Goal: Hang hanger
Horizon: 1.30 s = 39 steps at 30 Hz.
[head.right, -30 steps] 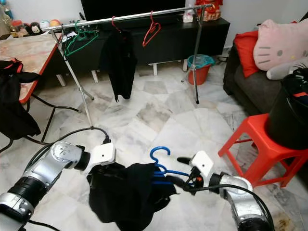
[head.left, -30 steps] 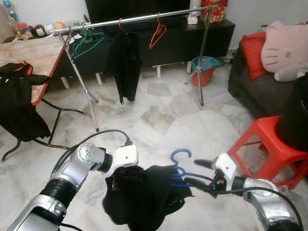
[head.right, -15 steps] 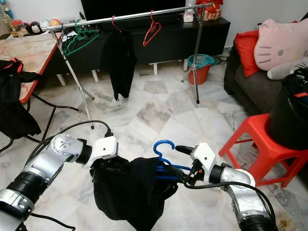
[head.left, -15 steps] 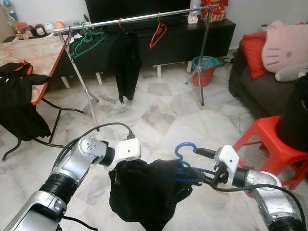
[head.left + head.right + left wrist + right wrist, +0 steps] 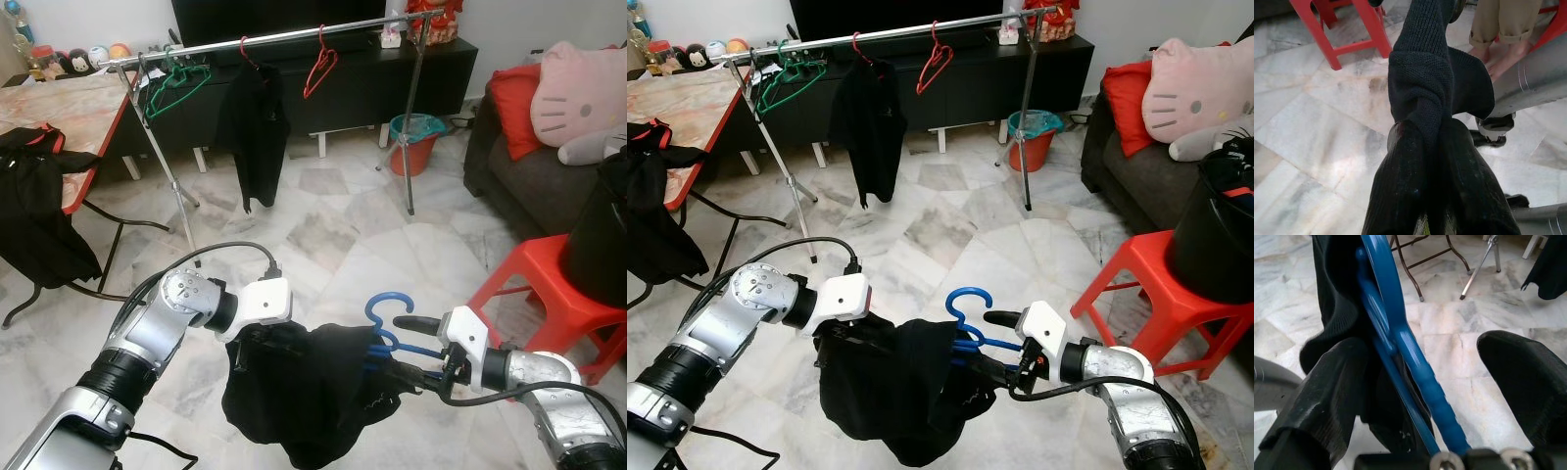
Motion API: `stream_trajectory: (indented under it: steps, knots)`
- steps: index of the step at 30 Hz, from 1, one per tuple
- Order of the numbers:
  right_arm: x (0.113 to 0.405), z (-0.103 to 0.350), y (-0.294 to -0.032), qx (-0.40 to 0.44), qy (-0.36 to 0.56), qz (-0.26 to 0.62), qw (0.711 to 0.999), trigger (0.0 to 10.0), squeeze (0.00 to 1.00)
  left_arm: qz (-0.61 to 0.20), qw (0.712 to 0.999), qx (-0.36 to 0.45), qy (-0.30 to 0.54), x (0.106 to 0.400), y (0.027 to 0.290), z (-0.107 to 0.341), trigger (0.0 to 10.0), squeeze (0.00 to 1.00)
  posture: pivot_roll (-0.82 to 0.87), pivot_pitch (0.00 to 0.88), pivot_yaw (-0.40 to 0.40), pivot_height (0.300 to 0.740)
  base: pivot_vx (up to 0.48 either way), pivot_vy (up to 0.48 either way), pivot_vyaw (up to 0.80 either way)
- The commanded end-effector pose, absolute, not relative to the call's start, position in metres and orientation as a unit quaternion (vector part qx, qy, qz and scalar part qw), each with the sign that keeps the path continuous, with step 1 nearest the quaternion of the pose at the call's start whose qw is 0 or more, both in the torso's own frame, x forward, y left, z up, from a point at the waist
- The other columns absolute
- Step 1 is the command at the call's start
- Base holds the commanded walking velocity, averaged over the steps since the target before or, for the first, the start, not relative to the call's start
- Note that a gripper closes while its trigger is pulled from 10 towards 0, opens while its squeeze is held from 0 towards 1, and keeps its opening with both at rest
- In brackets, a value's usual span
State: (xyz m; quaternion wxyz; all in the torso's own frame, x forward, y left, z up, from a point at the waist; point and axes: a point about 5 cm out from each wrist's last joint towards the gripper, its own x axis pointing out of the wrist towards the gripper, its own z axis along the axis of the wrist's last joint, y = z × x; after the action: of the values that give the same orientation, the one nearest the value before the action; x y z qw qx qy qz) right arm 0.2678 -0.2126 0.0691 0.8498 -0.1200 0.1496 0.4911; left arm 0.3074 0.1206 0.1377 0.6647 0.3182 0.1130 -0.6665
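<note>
The left gripper (image 5: 1432, 147) fingers pinch a fold of the black garment (image 5: 304, 392) at lower centre; the right gripper (image 5: 1425, 382) fingers stand spread around the blue hanger (image 5: 387, 323), whose hook rises above the cloth, with the rack (image 5: 274, 39) upper centre

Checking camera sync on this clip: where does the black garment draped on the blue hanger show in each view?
Left eye view: black garment at bottom centre, low between the two arms.
Right eye view: bottom, slightly left of centre.
Left wrist view: centre, clamped in the left tool.
Right wrist view: upper left, behind the blue hanger inside the open right tool.
Shared landmark: the red stool, in both eye views and the left wrist view.
</note>
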Motion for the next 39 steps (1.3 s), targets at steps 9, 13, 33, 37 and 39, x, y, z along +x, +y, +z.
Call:
stream_trajectory:
  steps: [9,13,33,37,39]
  knots:
    - [0.267,0.077,-0.235,-0.123,0.162,0.489,0.848,3.9,0.0,-0.671,0.648,0.351,0.081,0.308,0.126,0.153,10.0,0.0,-0.18,0.0,0.048,0.74,0.0,0.0,0.0]
    - [0.267,0.077,-0.236,-0.112,0.163,0.489,0.85,0.0,0.0,-0.672,0.647,0.352,0.078,0.307,0.125,0.153,10.0,0.0,-0.17,0.0,0.047,0.74,0.0,0.0,0.0]
    - [0.264,0.065,-0.221,-0.098,0.17,0.511,0.837,9.3,0.0,-0.685,0.633,0.357,0.057,0.303,0.118,0.161,10.0,0.0,-0.16,0.0,0.05,0.74,0.0,0.0,0.0]
    - [0.264,0.064,-0.219,-0.098,0.171,0.512,0.836,10.0,0.0,-0.685,0.632,0.359,0.052,0.303,0.116,0.162,10.0,0.0,-0.16,0.0,0.05,0.74,0.0,0.0,0.0]
    - [0.263,0.064,-0.218,-0.093,0.17,0.515,0.835,0.0,0.0,-0.684,0.632,0.36,0.05,0.303,0.116,0.163,10.0,0.0,-0.16,0.0,0.05,0.74,0.0,0.0,0.0]
